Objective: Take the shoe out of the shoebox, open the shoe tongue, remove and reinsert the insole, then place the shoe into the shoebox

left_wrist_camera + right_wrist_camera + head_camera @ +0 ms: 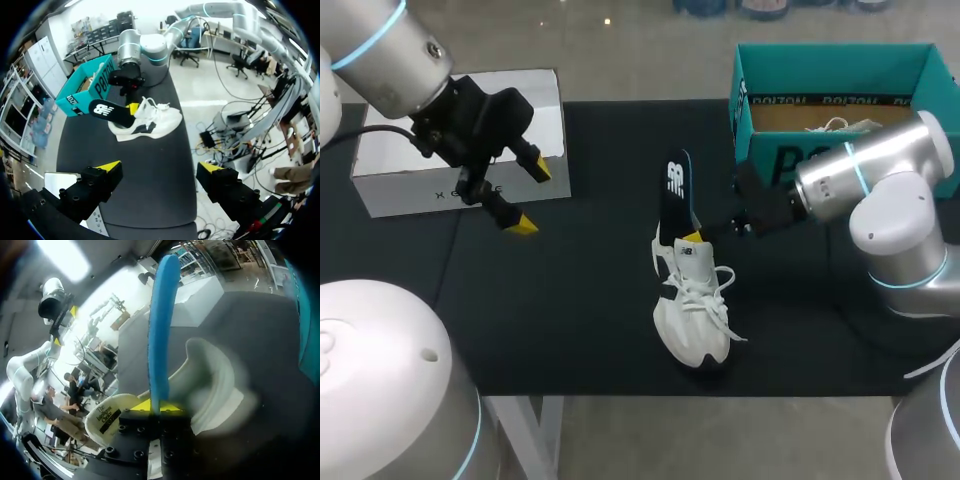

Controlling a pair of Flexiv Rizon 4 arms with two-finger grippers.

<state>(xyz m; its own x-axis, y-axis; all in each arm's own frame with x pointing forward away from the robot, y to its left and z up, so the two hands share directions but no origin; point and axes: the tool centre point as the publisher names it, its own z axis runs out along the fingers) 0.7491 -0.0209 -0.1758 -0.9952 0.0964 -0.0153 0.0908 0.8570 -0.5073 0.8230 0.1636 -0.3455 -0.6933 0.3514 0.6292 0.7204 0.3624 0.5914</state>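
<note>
The right gripper [692, 238] pinches the insole [676, 195] upright at the heel of the shoe [692, 310], mid-table [570, 320], likely so it clears the collar. The left gripper [530, 195] hangs spread near the left edge, out of the way.

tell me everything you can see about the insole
The insole is a thin, foam-like piece, black on top with a white logo and blue underneath. It is mostly out of the white shoe: one end sits at the shoe's opening and the rest sticks out toward the teal box. The right gripper pinches the end at the shoe between its yellow tips.
</note>
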